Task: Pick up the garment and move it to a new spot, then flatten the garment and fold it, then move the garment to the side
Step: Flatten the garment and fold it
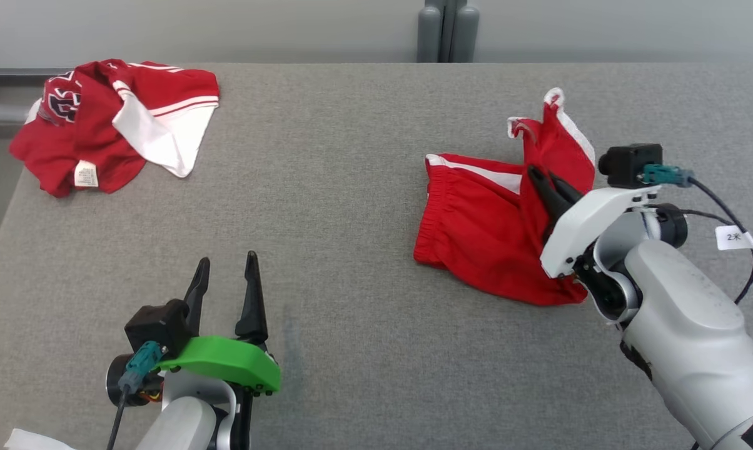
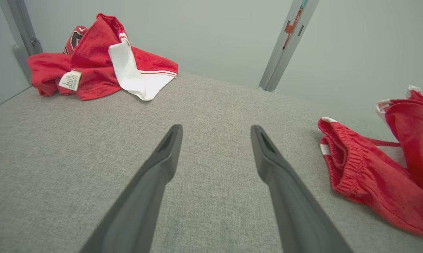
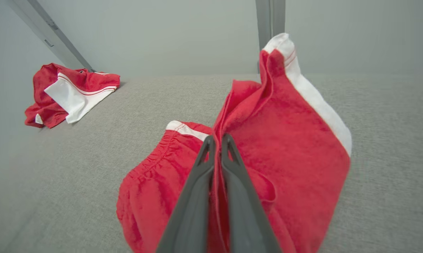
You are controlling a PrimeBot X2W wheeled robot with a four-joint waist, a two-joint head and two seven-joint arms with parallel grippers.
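I am holding the right claw (image 1: 542, 175) closed on a fold of the red shorts (image 1: 476, 225). Its two fingers are pressing together with the cloth between them, and the cloth is rising in a peak around the tips. One leg of the shorts (image 1: 567, 125), with white trim, is standing up just beyond the tips. The rest of the shorts is lying on the grey bench (image 1: 351, 187), below this claw and to its left.

The elastic waistband (image 1: 436, 200) is the end farthest to the left of the right claw, so the long axis is running from the pinch out toward the left claw (image 1: 227, 257). I am keeping the left claw wide open and empty, low over bare bench. From it the shorts are lying to the right and a little ahead, well apart.

A red jersey (image 1: 89, 137) is lying crumpled far ahead and to the left of the left claw.

I judge the right arm is clearly the nearer one, so folding the leg end over the shorts depends on this single pinch. The waistband end will probably be staying in place, on the left side.
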